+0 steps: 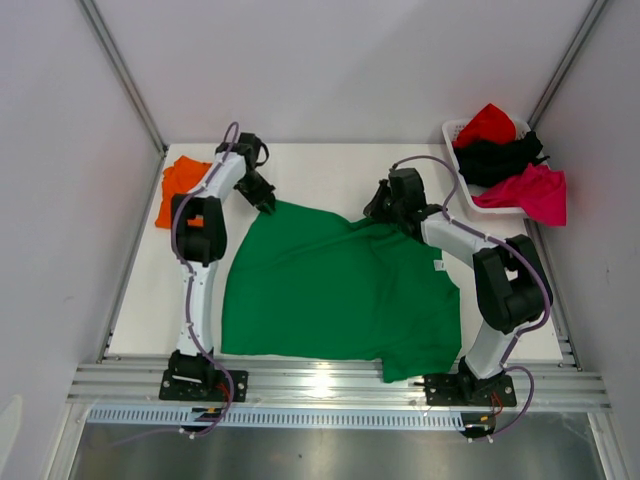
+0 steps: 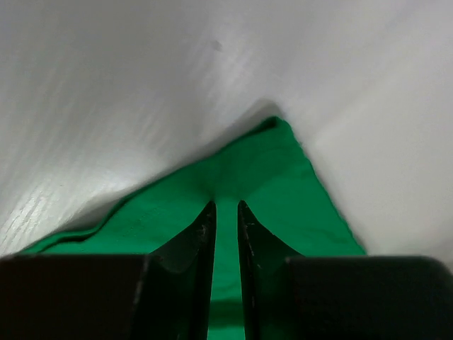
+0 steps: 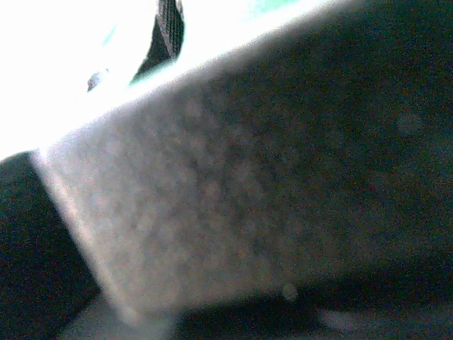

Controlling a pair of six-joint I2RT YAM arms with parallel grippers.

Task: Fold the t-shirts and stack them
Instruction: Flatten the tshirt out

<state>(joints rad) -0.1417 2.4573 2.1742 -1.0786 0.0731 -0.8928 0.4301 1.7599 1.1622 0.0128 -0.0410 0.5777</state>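
A bright green t-shirt (image 1: 330, 290) lies spread over the middle of the white table (image 1: 320, 175). My left gripper (image 1: 265, 200) is at its far left corner. In the left wrist view the fingers (image 2: 202, 234) stand narrowly apart with green cloth (image 2: 276, 170) seen below them, so the left gripper (image 2: 226, 204) is slightly open. My right gripper (image 1: 380, 212) is shut and is raised at the shirt's far edge, right of middle. Whether it holds cloth cannot be told, as the right wrist view is a grey blur. An orange t-shirt (image 1: 178, 185) lies folded at the far left.
A white basket (image 1: 450, 130) at the back right holds a red t-shirt (image 1: 487, 125), a black one (image 1: 500, 158) and a magenta one (image 1: 530, 192) hanging over its side. Grey walls close in the table. A metal rail (image 1: 330, 385) runs along the near edge.
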